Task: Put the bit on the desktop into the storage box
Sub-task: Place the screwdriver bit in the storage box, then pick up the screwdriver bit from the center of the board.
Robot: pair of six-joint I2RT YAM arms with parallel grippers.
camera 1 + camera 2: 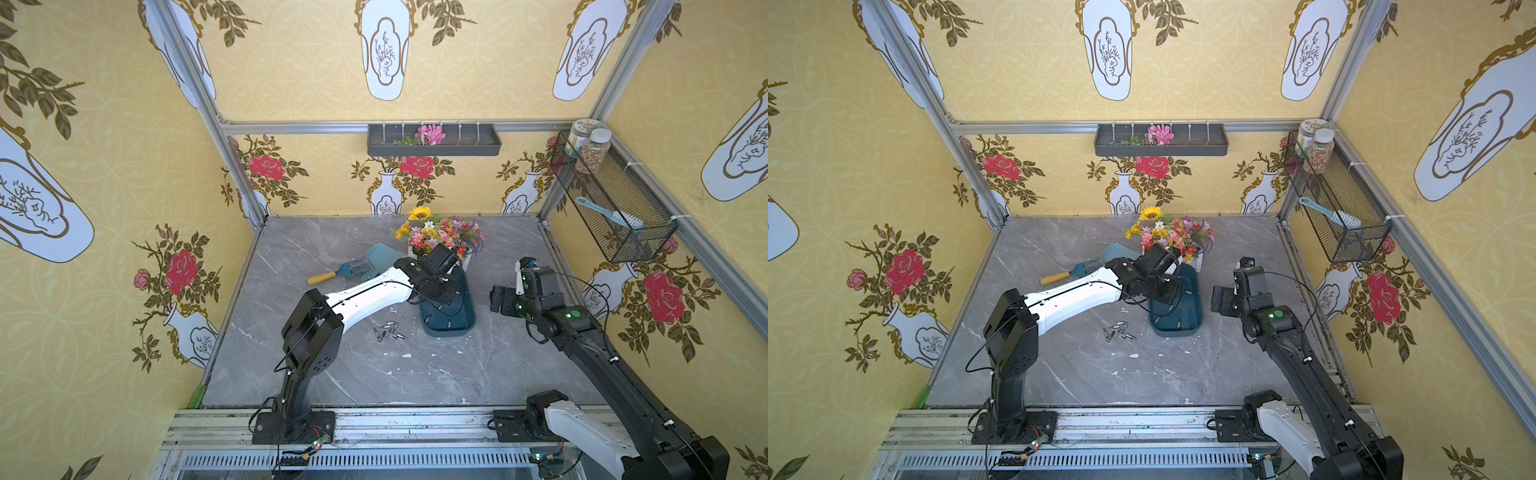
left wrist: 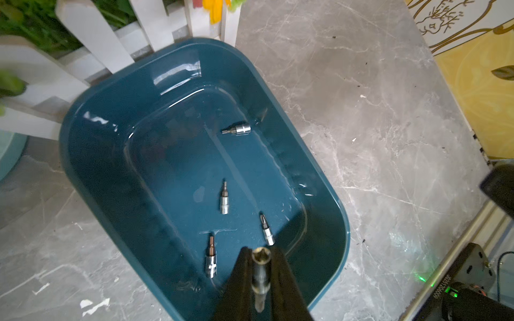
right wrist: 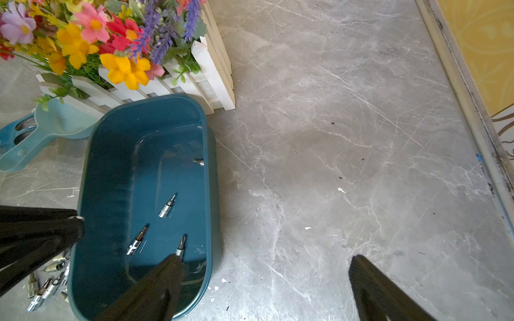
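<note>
Now the left gripper (image 2: 260,251) hangs over the box (image 2: 105,155), jaws pinched tight on a bit (image 2: 259,280). The bit is gripped lengthwise between the fingers, hollow socket end out, above the box's inside. Down on the box floor, four bits (image 2: 224,198) lie flat, each apart from the others. More loose bits (image 1: 390,330) sit in a heap near the middle of the desktop (image 1: 374,374), just beside the box's long side facing the left arm. Over by the opposite long side, the right gripper (image 3: 265,261) hovers, jaws spread wide, nothing in them. The planter (image 3: 211,77) stands just beside the box's far end, toward the desktop's back edge.
</note>
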